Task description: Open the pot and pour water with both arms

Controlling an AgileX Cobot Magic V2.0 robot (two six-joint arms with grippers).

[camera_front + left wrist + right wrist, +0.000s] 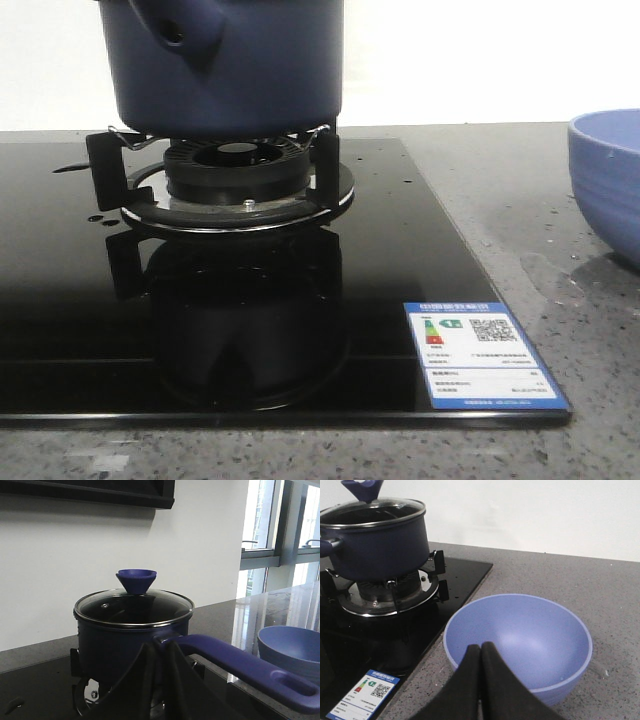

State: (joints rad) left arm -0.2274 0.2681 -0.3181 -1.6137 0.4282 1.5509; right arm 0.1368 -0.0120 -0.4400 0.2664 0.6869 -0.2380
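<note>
The dark navy pot [230,60] stands on the gas burner [240,180], its long handle pointing toward the front camera. In the left wrist view the pot [107,645] wears a glass lid [134,607] with a blue cone knob [136,579], and the long blue handle [240,665] sticks out sideways. My left gripper [160,647] is shut and empty, low in front of the pot near the handle's root. My right gripper [481,647] is shut and empty, just above the near rim of the light blue bowl [520,635]. The pot also shows in the right wrist view [375,550].
The black glass hob [400,250] carries a blue-and-white label [480,355] at its front right corner. The bowl [610,180] sits on the grey speckled counter right of the hob. A white wall stands behind. Neither arm shows in the front view.
</note>
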